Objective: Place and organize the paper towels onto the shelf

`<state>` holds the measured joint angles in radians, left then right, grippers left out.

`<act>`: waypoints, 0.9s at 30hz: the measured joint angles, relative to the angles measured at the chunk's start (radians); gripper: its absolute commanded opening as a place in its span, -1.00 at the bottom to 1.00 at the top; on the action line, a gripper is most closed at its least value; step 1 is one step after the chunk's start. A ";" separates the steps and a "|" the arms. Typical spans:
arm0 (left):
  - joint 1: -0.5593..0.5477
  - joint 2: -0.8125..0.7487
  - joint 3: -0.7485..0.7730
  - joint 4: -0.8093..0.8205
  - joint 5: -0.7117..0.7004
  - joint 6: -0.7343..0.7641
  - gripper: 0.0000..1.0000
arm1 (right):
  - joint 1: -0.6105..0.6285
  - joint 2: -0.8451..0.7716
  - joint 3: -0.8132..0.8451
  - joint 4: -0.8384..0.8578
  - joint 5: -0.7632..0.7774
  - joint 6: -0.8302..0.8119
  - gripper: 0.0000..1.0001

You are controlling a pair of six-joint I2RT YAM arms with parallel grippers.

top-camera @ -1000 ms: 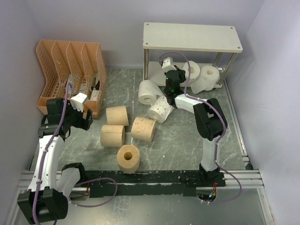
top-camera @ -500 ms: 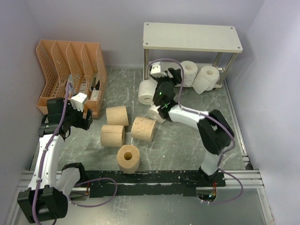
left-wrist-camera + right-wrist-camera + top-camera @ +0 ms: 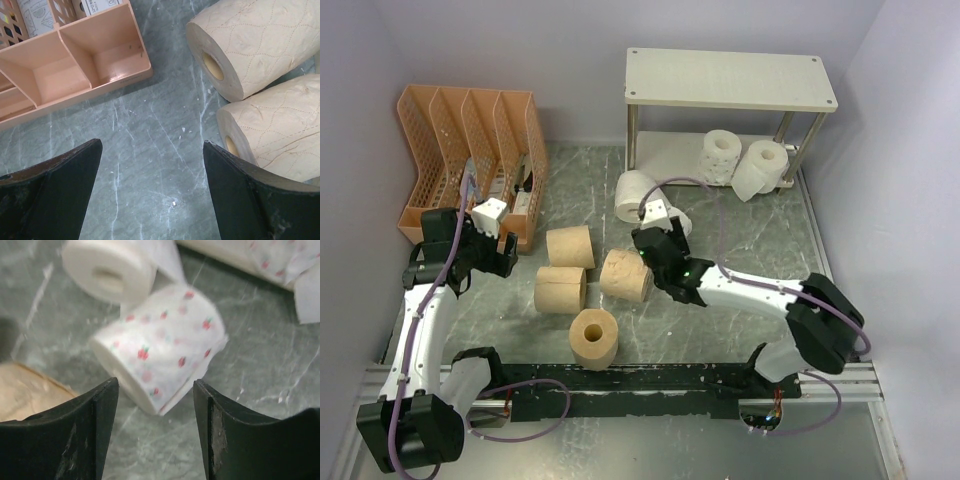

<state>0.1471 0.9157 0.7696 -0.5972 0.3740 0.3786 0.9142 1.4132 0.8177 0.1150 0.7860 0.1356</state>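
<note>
The shelf (image 3: 730, 80) stands at the back right, with two white paper towels (image 3: 722, 157) (image 3: 763, 167) on its lower board. Another white roll (image 3: 635, 195) lies on the floor, and the speckled roll (image 3: 680, 222) (image 3: 160, 347) beside it. Several tan rolls (image 3: 570, 246) (image 3: 626, 275) (image 3: 593, 338) lie mid-floor. My right gripper (image 3: 652, 235) (image 3: 154, 390) is open, low over the floor, the speckled roll's near corner just ahead of its fingertips and untouched. My left gripper (image 3: 508, 258) (image 3: 151, 147) is open over bare floor, two tan rolls (image 3: 260, 45) (image 3: 280, 130) to its right.
An orange slotted file organizer (image 3: 470, 150) (image 3: 75, 70) stands at the back left, close to my left gripper. Walls close in the floor on the left, back and right. A tan roll (image 3: 25, 390) lies left of my right fingers.
My right arm has drawn back from the shelf's lower tier and swung left and down to the speckled roll on the floor. The left arm has not moved.
</note>
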 measured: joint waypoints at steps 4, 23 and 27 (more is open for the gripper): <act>0.000 0.000 0.000 0.000 0.000 0.000 0.88 | 0.008 0.097 0.020 -0.117 -0.023 0.027 0.21; 0.000 0.000 0.000 0.000 0.000 0.007 0.88 | -0.056 0.237 0.079 -0.061 -0.067 -0.017 -0.91; 0.000 0.000 0.000 0.000 0.000 0.007 0.87 | -0.078 0.229 0.077 -0.056 -0.093 -0.011 -1.00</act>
<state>0.1471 0.9154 0.7696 -0.5976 0.3740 0.3855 0.8364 1.6424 0.8944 0.0589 0.6933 0.1242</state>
